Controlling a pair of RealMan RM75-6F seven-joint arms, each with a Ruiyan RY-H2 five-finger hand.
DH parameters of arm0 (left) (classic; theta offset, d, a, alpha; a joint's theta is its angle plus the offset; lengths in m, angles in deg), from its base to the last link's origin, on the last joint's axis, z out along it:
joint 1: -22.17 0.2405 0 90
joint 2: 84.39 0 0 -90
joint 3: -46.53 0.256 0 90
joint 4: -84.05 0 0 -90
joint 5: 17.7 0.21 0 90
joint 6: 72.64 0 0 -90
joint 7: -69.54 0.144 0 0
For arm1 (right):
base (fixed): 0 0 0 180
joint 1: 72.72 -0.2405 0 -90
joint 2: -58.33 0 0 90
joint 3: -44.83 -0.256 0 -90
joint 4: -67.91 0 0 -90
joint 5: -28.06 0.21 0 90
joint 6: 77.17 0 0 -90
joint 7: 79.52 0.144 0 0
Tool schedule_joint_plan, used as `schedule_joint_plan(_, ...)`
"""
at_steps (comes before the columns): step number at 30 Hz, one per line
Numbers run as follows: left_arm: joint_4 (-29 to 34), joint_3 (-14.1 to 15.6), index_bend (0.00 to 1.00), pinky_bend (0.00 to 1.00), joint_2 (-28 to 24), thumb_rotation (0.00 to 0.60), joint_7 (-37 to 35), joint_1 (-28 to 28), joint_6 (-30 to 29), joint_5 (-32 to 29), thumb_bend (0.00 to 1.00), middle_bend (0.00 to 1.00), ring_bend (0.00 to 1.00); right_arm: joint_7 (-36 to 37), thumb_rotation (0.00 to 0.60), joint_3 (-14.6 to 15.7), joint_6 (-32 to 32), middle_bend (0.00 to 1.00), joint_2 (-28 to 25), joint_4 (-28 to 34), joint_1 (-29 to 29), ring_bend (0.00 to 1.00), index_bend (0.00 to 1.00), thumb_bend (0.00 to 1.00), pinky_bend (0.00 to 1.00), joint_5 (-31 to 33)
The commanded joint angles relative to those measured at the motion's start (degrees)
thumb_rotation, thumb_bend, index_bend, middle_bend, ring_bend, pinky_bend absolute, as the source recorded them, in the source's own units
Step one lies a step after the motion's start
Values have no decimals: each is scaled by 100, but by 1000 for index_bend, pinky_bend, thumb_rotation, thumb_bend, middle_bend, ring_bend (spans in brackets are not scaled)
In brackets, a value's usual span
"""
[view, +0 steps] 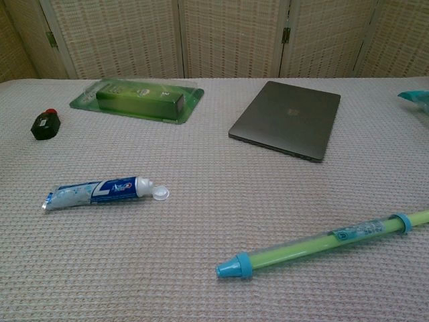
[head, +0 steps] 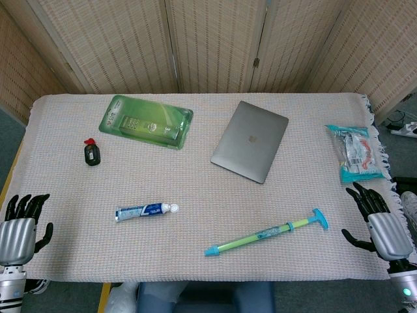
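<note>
Syringe toy point(head: 267, 233) left of right hand point(head: 381, 222); both hands empty, fingers spread.

One toothpaste tube point(head: 144, 211), one green-and-blue water syringe toy point(head: 267, 233), one closed laptop point(head: 250, 141), one green blister pack point(head: 146, 121), one small black bottle point(head: 92, 153), one teal packet point(head: 355, 153).

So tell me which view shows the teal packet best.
The head view: the whole teal packet lies at the table's right edge, just beyond the right hand. The chest view catches only a corner at its frame edge.
</note>
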Motion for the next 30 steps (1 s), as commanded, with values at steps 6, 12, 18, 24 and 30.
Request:
schedule_joint_plan(6,59,14,178,0,-26,600,-68,-26,107,-10,518,208,124,14,600,-13,-30,0,8,-24,-4,0,0,338,0,-21)
schedule_joint_plan(12,110,4,189,0,-69,600,-470,-283,473,186,510,208,124,-9,600,-65,-166,0,-31,-23,29,0,0,338,0,-22)
schedule_joint_plan(18,-34,-29,178,0,115,600,-555,-775,1055,434,447,208,125,-41,600,-79,-247,0,-73,12,65,0,0,338,0,-27)
schedule_joint_plan(24,-238,-80,161,0,561,600,-522,-1299,1618,577,366,208,127,-78,600,-74,-280,0,-81,39,86,0,0,339,0,-41)
schedule_joint_plan(30,-388,-80,110,0,863,600,-346,-1609,1941,640,324,207,127,-102,600,-76,-288,0,-94,61,100,0,0,339,0,-26)
